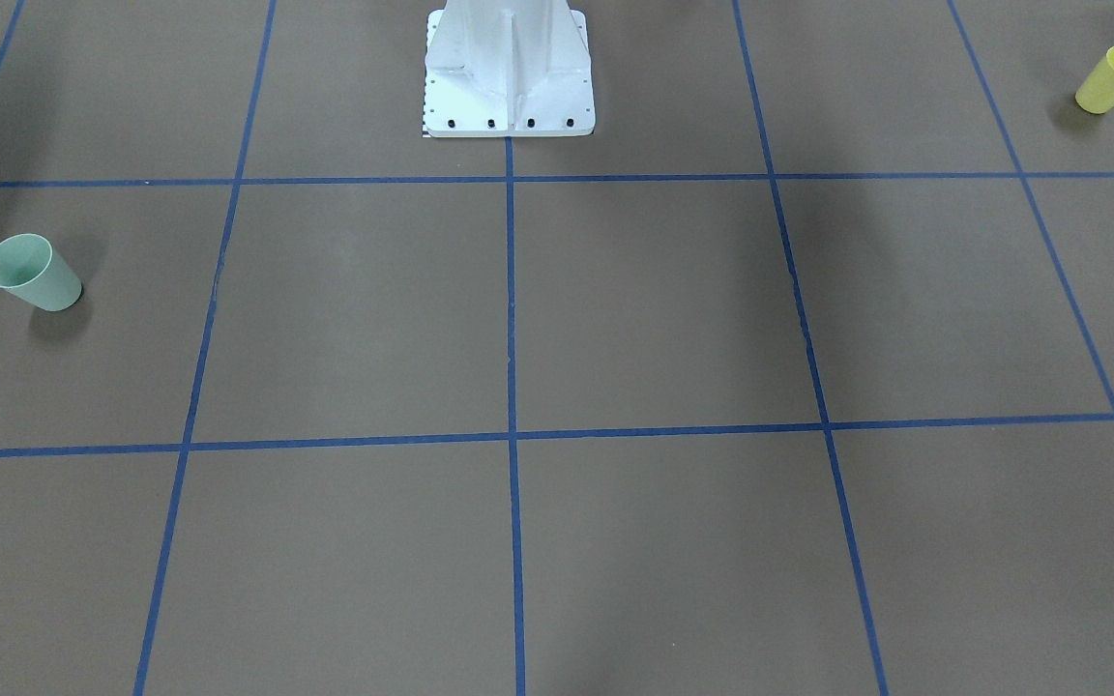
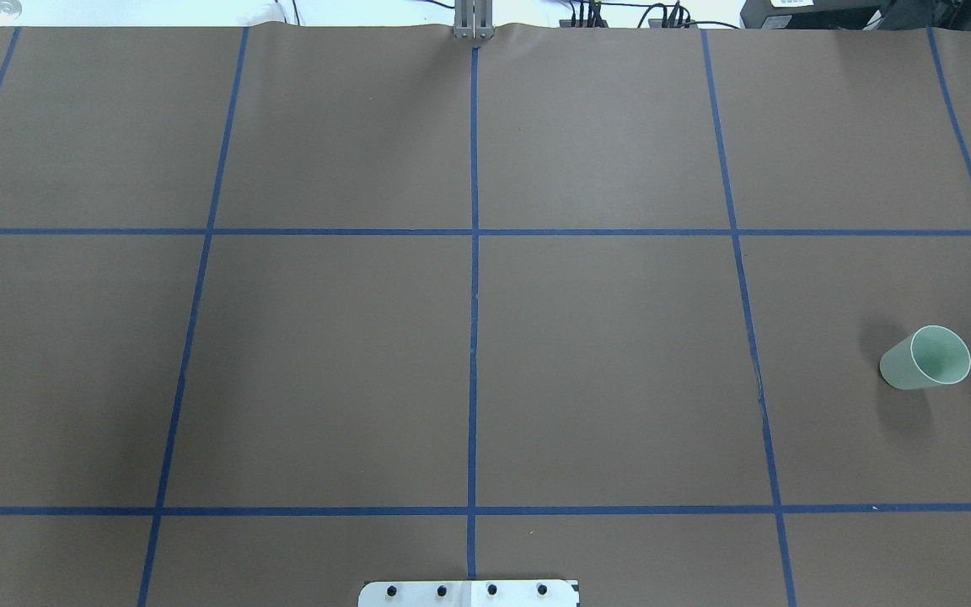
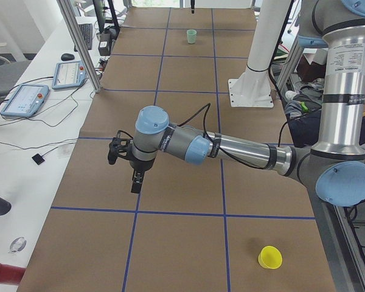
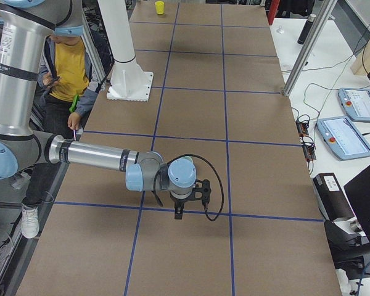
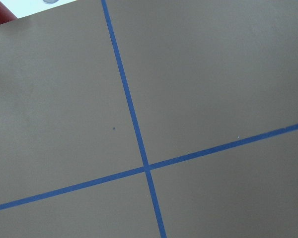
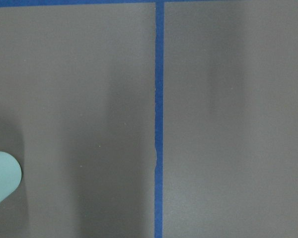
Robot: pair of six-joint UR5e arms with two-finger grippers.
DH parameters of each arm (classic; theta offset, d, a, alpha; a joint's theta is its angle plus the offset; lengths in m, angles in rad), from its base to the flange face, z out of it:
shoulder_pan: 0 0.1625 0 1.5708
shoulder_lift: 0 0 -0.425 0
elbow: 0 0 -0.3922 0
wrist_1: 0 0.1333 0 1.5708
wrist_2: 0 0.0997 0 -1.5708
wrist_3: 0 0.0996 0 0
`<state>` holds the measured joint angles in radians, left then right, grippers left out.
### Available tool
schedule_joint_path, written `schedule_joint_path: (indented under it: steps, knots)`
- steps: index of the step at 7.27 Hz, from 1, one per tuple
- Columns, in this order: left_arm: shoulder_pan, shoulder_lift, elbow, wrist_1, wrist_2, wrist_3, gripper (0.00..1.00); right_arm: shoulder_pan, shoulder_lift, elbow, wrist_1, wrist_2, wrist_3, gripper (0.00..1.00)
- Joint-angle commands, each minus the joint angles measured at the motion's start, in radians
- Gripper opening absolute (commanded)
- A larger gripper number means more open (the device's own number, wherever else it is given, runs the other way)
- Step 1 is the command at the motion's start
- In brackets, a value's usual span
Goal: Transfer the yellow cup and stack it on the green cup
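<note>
Brown paper [image 2: 325,354], ruled into squares by blue tape [image 2: 474,337], is covering my whole worktop. The white pedestal [image 1: 509,77] is standing at the middle of the edge on my side.

My left arm [image 3: 243,149] is reaching out high over the middle of its half, and my right arm [image 4: 98,154] is reaching out lower over its own. I am judging that both are clear of the cups so that either can move unhindered.

My left gripper [image 3: 135,184] and right gripper [image 4: 178,213] are pointing straight down at the paper. They are showing only in the side views, so I cannot tell how far either is parted. Neither is carrying a cup, since both cups are standing on the paper.

The yellow cup [image 1: 1113,79] is sitting upright, mouth up, close to the corner where my left end meets my own edge. The green cup [image 2: 924,358] is sitting upright near my right end, about halfway between my edge and the far one. With the two well apart at opposite ends, I am expecting my left arm to lift the yellow one and pass it across, so my right arm can nest it.
</note>
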<state>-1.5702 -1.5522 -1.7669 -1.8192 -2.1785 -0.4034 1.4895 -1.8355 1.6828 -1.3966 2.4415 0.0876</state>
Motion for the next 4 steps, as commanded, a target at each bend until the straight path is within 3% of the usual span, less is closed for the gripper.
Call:
schedule_joint_path:
  steps: [1,3,4]
  knots:
    - [0.083,0.059,-0.006,-0.098,0.270,-0.374,1.00,0.000,-0.001,-0.012,0.001,0.005,0.000,1.00]
    - [0.244,0.067,-0.006,-0.054,0.507,-0.643,1.00,0.000,-0.001,-0.025,0.001,0.004,0.000,1.00]
    - [0.298,0.067,-0.006,0.036,0.614,-0.758,1.00,0.000,-0.001,-0.040,0.002,0.005,0.000,1.00]
